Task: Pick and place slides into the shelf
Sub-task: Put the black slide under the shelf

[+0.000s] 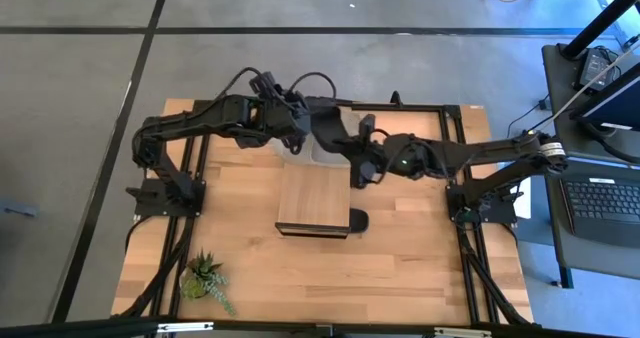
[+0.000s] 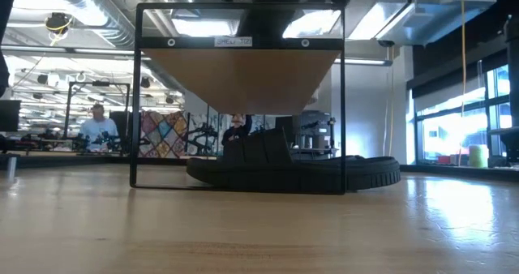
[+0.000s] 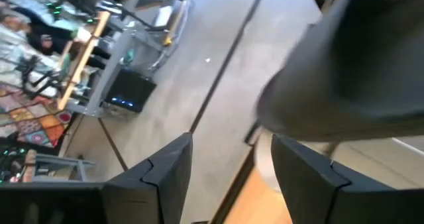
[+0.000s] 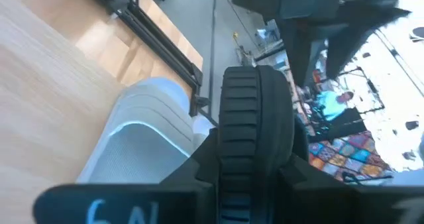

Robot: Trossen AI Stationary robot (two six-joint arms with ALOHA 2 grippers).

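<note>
While both arms are meeting behind the shelf [image 1: 313, 196], a black slide [image 4: 257, 128] is hanging pinched in the right gripper [image 1: 357, 171].
Left gripper [image 1: 297, 130] is hovering spread beside it; another black slide [image 2: 296, 171] is lying under the shelf on the tabletop [image 1: 400, 268], grey slides [image 4: 149, 134] waiting behind. Advice: lower the held one level, aiming beside the stored one.

Both arms reach inward, left end effector [image 3: 225, 177] parted.

Overhead camera looks straight down on the table [image 1: 400, 268]; low camera sits at tabletop level, close — both share the shelf [image 1: 314, 198]; wrist cameras peer past fingers
</note>
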